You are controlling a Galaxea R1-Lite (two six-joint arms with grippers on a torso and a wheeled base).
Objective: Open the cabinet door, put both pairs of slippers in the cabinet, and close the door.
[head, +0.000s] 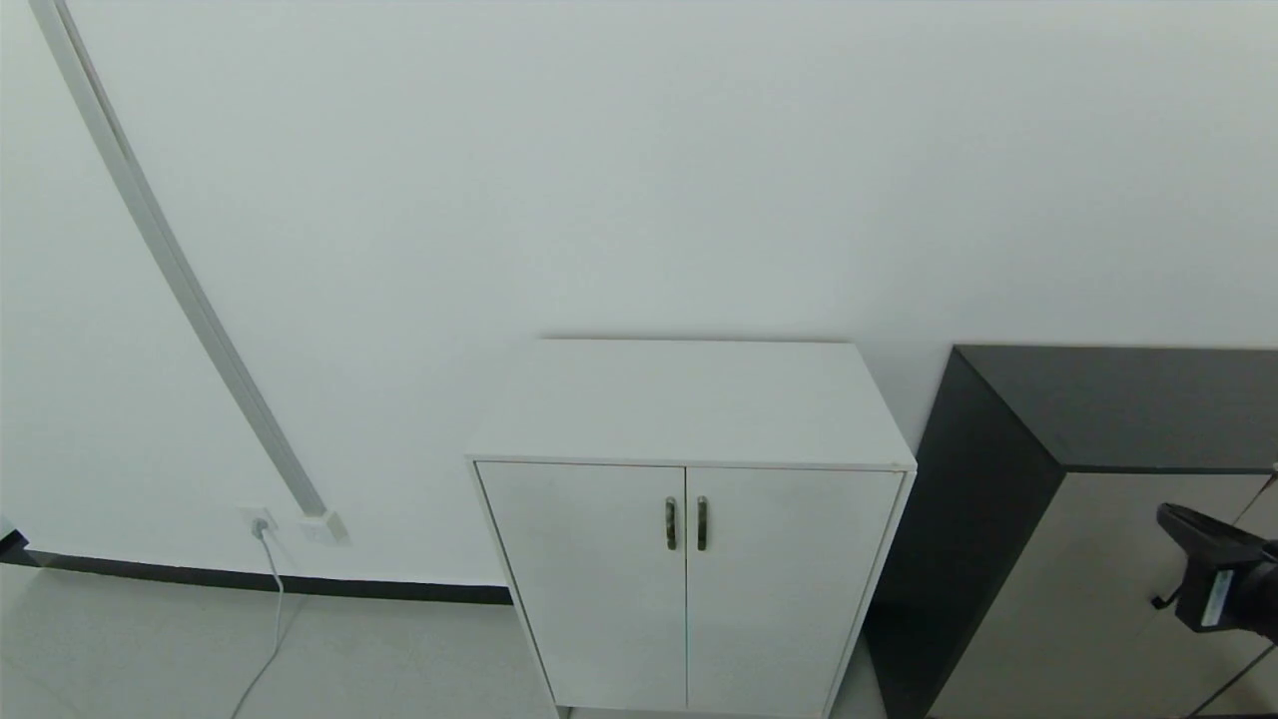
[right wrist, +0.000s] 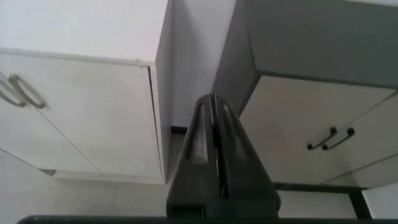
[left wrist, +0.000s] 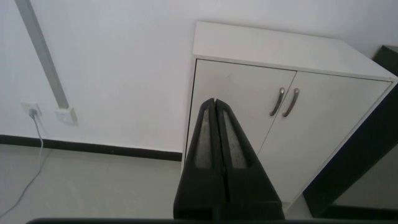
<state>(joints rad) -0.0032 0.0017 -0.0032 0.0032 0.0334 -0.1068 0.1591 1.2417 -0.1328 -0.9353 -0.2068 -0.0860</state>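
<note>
Left wrist view: white two-door cabinet (left wrist: pixel 323 130), shut, ahead of left hand (left wrist: pixel 215 104); it & right hand (right wrist: pixel 214 99) both pinched closed, empty.

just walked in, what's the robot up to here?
Nothing is being handled yet. The white cabinet stands against the wall with both doors shut and the handles untouched. The left gripper is shut and empty, pointing at the cabinet front. The right gripper is shut and empty too, in front of the dark cabinet.
</note>
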